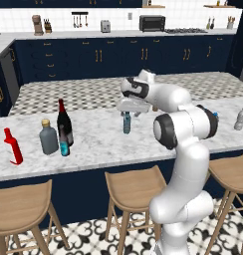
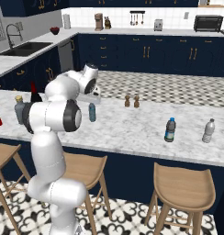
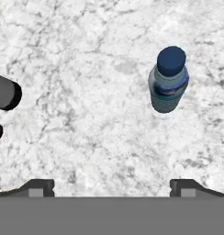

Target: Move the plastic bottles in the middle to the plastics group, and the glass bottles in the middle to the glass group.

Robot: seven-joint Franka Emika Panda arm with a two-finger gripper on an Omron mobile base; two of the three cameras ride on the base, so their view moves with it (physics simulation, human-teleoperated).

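Observation:
The slim pale-blue plastic bottle stands upright on the white marble counter. In the hand view I look down on the plastic bottle's blue cap, which sits toward the right and off the middle. My gripper hangs just above it, open, with nothing between its fingers. The black wine bottle and the small teal-labelled bottle stand at the left. Beside them are the squat grey bottle and the red bottle. The dark blue-labelled water bottle and the clear water bottle stand at the right.
Two brown shakers stand on the counter behind the pale-blue bottle. Two dark rounded shapes show at the left edge of the hand view. Wooden stools line the counter's near side. Bare marble lies between the middle and the right-hand bottles.

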